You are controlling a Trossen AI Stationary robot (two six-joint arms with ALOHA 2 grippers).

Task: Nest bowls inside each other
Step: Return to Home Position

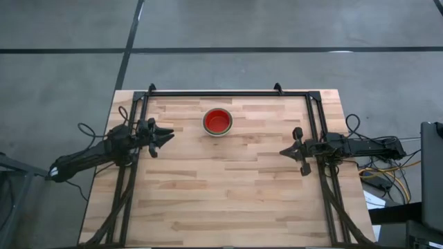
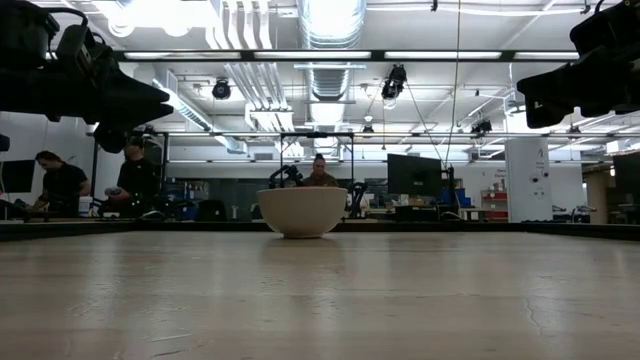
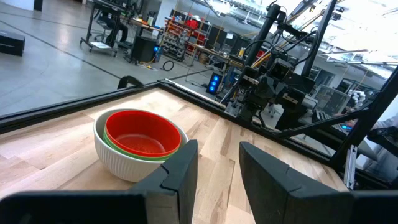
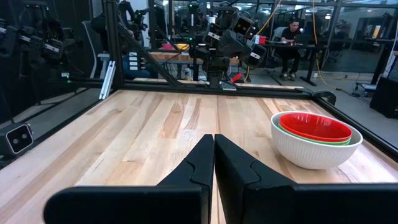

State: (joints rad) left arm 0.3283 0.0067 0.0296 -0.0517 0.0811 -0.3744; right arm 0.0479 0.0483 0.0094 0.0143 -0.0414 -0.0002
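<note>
One stack of bowls (image 1: 217, 122) stands on its base on the wooden table, toward the far edge, near the middle. The outer bowl is white and ribbed (image 3: 124, 163), a green one (image 3: 138, 155) sits inside it, and a red one (image 3: 143, 132) sits on top. My left gripper (image 1: 166, 134) hovers open at the table's left side, level, pointing toward the stack. At the right side my right gripper (image 1: 287, 151) hovers shut, level, with nothing between its fingers. In the low view only the white bowl (image 2: 302, 211) shows.
A black frame (image 1: 228, 93) runs along the table's far edge and down both sides. Bare wood (image 1: 221, 194) spreads from the stack to the near edge. Beyond the table, people sit at workbenches (image 2: 60, 185).
</note>
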